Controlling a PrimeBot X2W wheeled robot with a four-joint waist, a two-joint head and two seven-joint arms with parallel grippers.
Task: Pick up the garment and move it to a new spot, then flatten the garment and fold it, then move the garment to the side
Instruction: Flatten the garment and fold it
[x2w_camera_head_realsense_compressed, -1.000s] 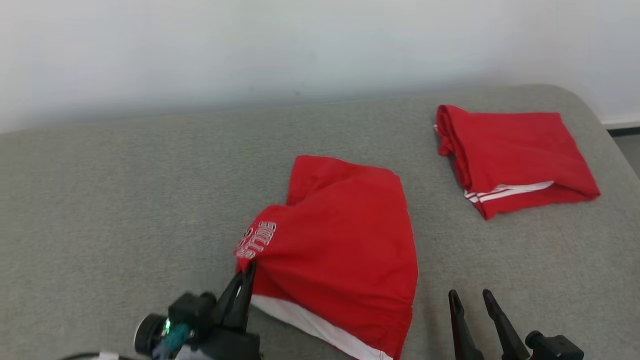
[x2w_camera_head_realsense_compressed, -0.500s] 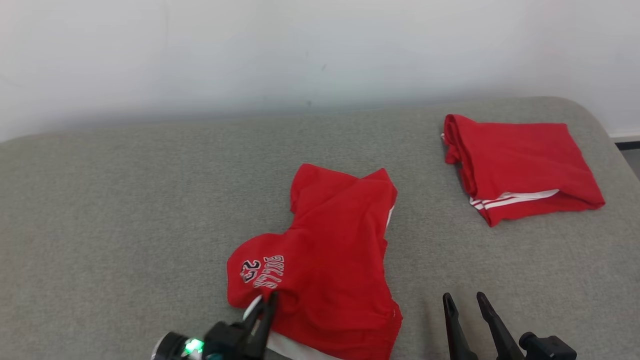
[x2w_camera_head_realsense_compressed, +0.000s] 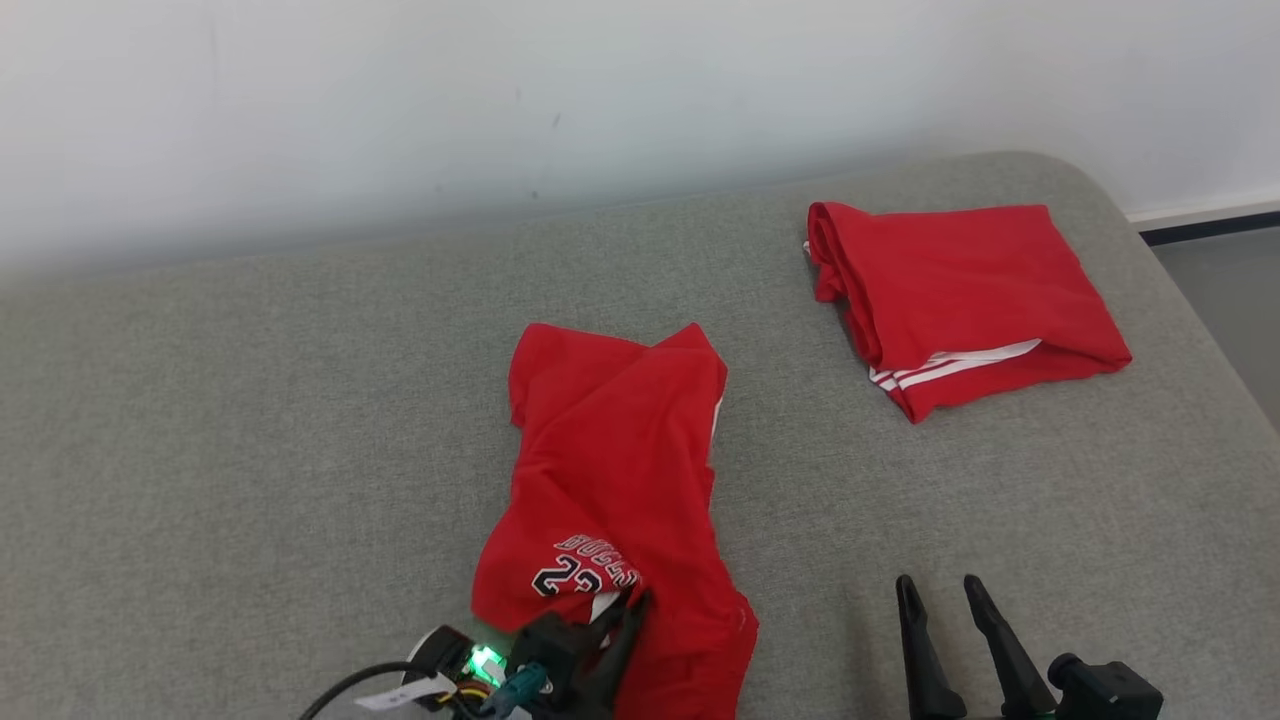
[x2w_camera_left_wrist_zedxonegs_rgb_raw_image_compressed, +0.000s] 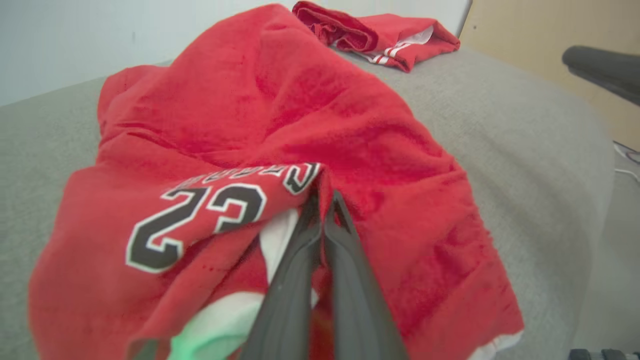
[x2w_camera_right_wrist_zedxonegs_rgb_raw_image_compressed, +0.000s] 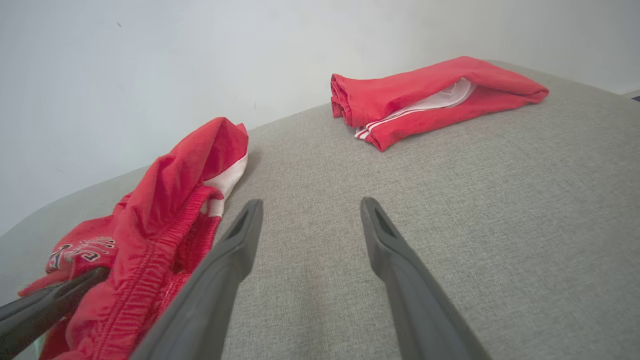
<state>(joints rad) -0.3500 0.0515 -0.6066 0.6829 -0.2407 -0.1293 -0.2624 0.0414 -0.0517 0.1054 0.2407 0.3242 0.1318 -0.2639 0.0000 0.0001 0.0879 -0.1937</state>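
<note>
Pinching the garment (x2w_camera_head_realsense_compressed: 610, 470) just right of the printed number (x2w_camera_head_realsense_compressed: 582, 576): left gripper (x2w_camera_head_realsense_compressed: 632, 606), fingers pressed together on a fold of red cloth. Off that gripper's left side, bare grey cushion (x2w_camera_head_realsense_compressed: 220, 420), plenty of room.

Garment bunched and narrow, with its long axis running straight away from the left fingertips toward the wall (x2w_camera_head_realsense_compressed: 400, 100). Far end rests on the cushion. Near end looks slightly raised, though the wrist view is too close to be sure.

Right gripper (x2w_camera_head_realsense_compressed: 938, 592) sits just right of the cloth, fingers spread, holding nothing and clear of it. It is the nearer arm to the free right hem.

Ahead of it and to its right, well apart, a folded red garment (x2w_camera_head_realsense_compressed: 960, 290), with the cushion's rounded edge beyond. Judgement: spread toward the open left side.
</note>
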